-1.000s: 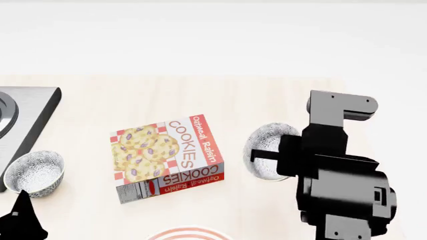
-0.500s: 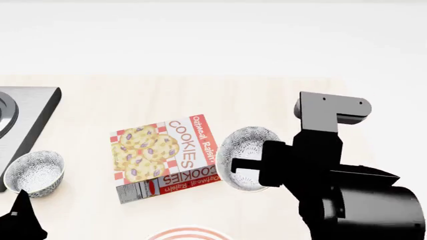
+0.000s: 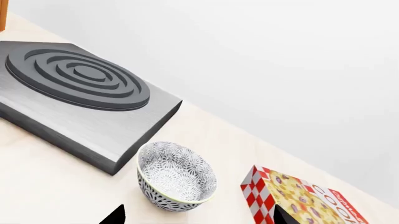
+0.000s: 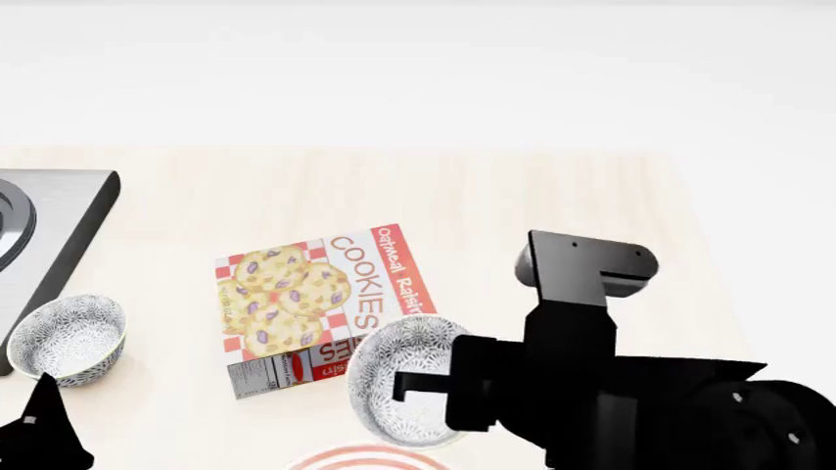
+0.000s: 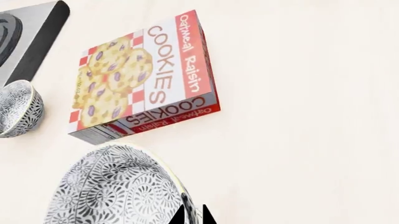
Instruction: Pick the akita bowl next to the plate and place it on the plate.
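Observation:
My right gripper (image 4: 407, 389) is shut on the rim of the akita bowl (image 4: 392, 377), a grey-black speckled bowl held tilted above the table. The bowl hangs just beyond the red-striped plate (image 4: 368, 458), of which only a sliver shows at the near edge. In the right wrist view the two fingertips (image 5: 179, 216) pinch the bowl's rim, with the gripper (image 5: 193, 216) astride it and the bowl's patterned inside (image 5: 115, 186) filling the corner. My left gripper (image 3: 198, 220) stands open, near a second identical bowl (image 3: 176, 177).
An oatmeal raisin cookie box (image 4: 320, 308) lies flat mid-table, right beside the held bowl. The second bowl (image 4: 69, 338) sits at the left next to a grey stove plate (image 4: 59, 230). The left gripper's dark tip (image 4: 42, 431) shows at the near left.
My right gripper has carried the akita bowl leftward and toward the near edge, from the box's right side to just above the plate. The left arm has stayed put.

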{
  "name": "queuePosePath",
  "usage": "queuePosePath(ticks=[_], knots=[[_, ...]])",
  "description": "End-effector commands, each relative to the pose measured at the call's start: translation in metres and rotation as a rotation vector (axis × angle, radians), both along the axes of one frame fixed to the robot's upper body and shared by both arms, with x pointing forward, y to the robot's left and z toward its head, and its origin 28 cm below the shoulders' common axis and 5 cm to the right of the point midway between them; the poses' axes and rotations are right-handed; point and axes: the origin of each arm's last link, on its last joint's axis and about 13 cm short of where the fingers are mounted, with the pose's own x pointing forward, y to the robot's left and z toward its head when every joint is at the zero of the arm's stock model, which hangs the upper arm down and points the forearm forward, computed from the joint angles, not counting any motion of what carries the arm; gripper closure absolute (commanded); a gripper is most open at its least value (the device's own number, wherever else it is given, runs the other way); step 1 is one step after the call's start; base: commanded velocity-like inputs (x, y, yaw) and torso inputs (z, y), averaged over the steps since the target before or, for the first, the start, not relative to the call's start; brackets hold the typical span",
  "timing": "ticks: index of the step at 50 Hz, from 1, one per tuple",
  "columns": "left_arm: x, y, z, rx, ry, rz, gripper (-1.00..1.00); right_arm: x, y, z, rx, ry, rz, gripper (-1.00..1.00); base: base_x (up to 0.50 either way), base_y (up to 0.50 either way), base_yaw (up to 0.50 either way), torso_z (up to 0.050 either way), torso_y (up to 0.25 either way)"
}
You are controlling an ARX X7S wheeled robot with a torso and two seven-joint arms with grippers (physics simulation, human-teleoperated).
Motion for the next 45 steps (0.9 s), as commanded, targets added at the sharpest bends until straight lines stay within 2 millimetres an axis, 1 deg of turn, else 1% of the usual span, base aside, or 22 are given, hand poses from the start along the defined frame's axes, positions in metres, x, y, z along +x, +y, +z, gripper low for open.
queuePosePath(ticks=[1,16,34,41,45], knots=[[0.000,0.000,-0.002,0.001,0.000,0.001,-1.00,-0.008,0.005,-0.001,0.067,0.067,0.074,1.00,0.00,0.00,0.00,0.000,0.000],[0.000,0.000,-0.003,0.000,0.000,0.001,-1.00,-0.008,0.010,-0.013,0.132,0.131,0.115,1.00,0.00,0.00,0.00,0.000,0.001],[0.003,0.001,-0.005,0.003,0.001,0.000,-1.00,-0.013,0.015,-0.030,0.140,0.177,0.170,1.00,0.00,0.00,0.00,0.000,0.000],[0.001,0.000,-0.003,0.002,0.001,0.000,-1.00,-0.015,0.015,-0.030,0.137,0.187,0.184,1.00,0.00,0.00,0.00,0.000,0.001],[0.001,0.000,-0.003,0.001,0.000,0.000,-1.00,-0.017,0.017,-0.035,0.129,0.197,0.207,1.00,0.00,0.00,0.00,0.000,0.000]])
